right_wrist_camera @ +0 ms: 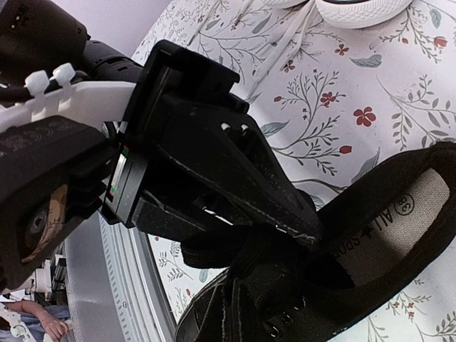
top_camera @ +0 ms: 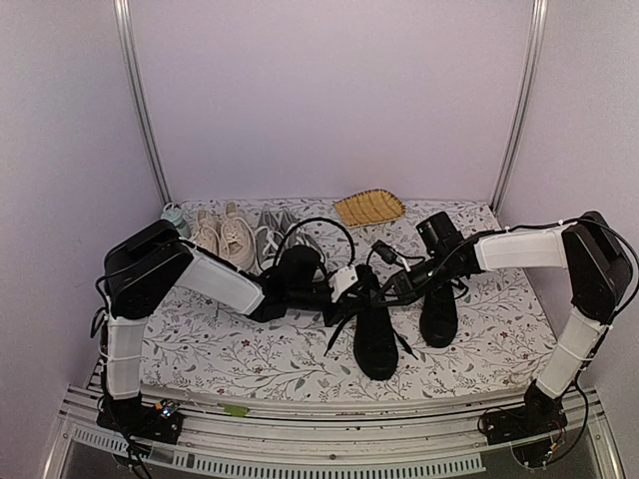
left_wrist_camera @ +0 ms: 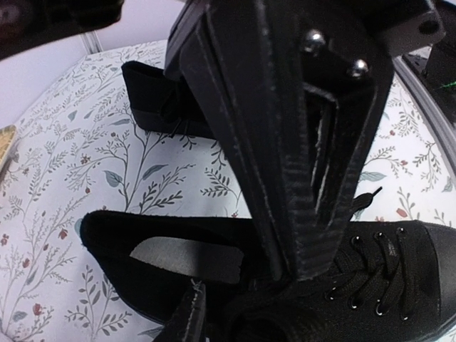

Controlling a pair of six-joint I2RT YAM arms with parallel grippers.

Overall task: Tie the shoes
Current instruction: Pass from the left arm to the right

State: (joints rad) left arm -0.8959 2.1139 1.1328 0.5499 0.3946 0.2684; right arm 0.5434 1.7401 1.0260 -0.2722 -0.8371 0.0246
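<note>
Shoes point(top_camera: 439, 314): the black pair stands mid-desk point(top_camera: 230, 349), the two slightly apart, with lace ends trailing loose. Both arms meet over the nearer shoe point(top_camera: 375, 344), evidently so each can work one lace end. Right pincer point(right_wrist_camera: 311, 229) is pressed together at the tongue, and no lace shows between its tips. Left pincer point(left_wrist_camera: 303, 267) tapers to near-touching tips above the eyelets; whether it grips anything cannot be told. Beige pair point(top_camera: 225, 238) and grey pair point(top_camera: 285, 235) sit at the back, out of the working area.
</note>
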